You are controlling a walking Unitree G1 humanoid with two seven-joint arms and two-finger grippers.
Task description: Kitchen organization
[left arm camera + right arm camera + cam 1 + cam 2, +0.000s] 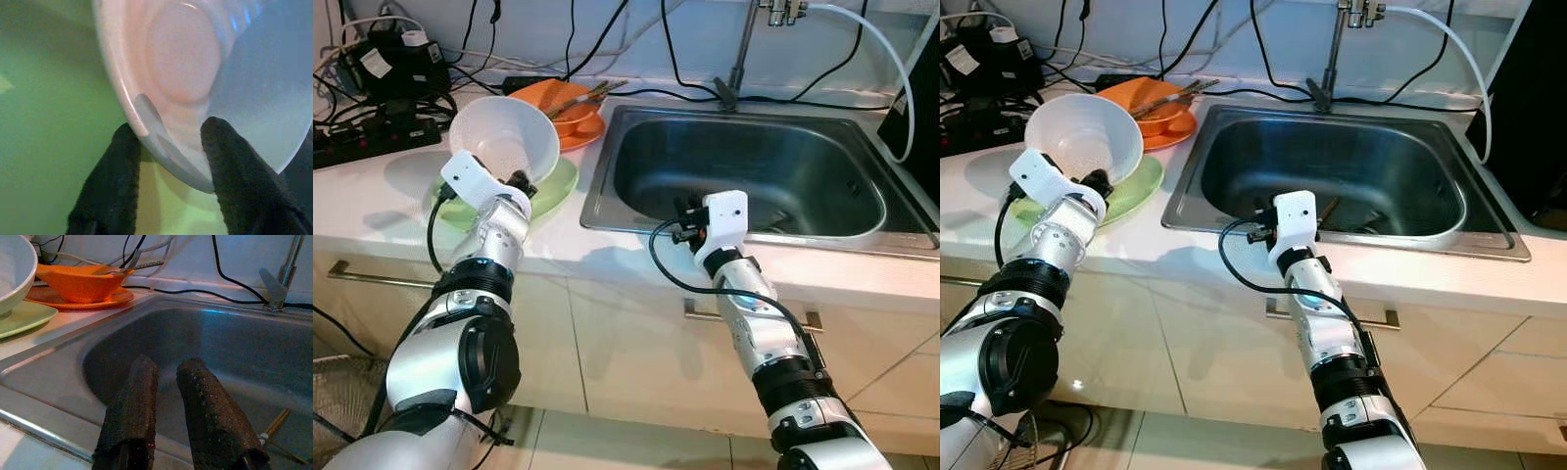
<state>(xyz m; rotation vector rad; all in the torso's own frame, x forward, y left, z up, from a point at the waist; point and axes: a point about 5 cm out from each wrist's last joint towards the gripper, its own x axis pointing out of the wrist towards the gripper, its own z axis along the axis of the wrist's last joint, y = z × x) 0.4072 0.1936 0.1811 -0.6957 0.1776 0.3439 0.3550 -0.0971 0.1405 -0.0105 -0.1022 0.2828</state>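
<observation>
Left gripper [166, 147] is clamped on the rim of the white bowl [504, 137], one finger inside, one outside. The bowl is tipped up over the green plate [553, 191] on the counter [372, 211], left of the sink [744, 171]. Right gripper [168, 382] hovers over the sink's near edge, fingers slightly parted, holding nothing. Judgement: keep the pinch deep on the rim and lift slowly; a tilted bowl may slip.

Our two head eyes looking forward and down at one counter, sharing the sink [744, 186] and white bowl [504, 142], our left wrist camera pressed close, perhaps blurred, our right wrist camera low across the sink.
</observation>
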